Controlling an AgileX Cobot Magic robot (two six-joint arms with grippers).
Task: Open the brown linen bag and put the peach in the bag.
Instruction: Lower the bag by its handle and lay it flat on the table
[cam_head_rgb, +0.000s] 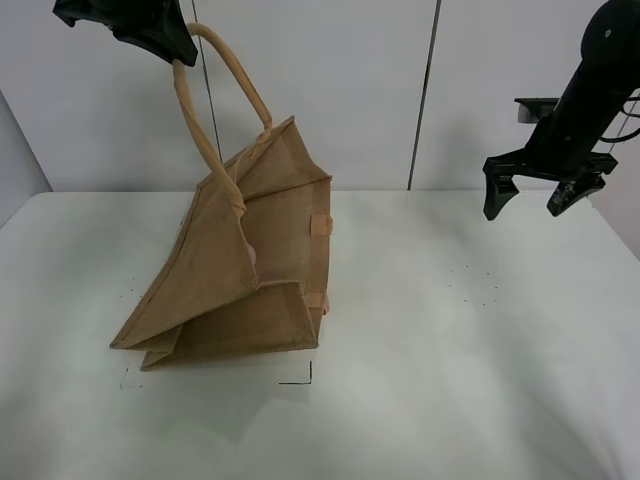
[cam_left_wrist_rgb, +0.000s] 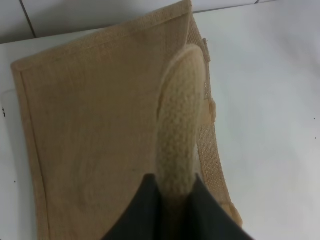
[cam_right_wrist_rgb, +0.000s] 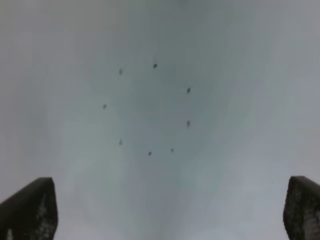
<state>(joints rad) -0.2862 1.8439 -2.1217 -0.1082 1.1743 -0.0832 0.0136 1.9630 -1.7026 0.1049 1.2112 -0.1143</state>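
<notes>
Jaws of left gripper (cam_left_wrist_rgb: 173, 202) clamped on handle (cam_left_wrist_rgb: 180, 120), bag (cam_head_rgb: 230, 280) held partly open on worktop (cam_head_rgb: 460, 360). Right gripper (cam_head_rgb: 532, 192) jaws apart, empty, far right. Peach not visible; placement unconfirmed.

My left claw (cam_head_rgb: 178, 58) and right claw (cam_head_rgb: 524, 206): matte black, angular shells. My right arm (cam_head_rgb: 600, 70) is likewise black, with a boxy block (cam_head_rgb: 536, 108) at its nine o'clock. The fingers (cam_right_wrist_rgb: 30, 210) end rounded and faintly textured.

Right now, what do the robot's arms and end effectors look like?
Both are matte black, no markings visible. The right end effector has two short blunt fingers below a chunky arm, thin dark cables beside it. The left end effector looks equally dark and angular.
</notes>
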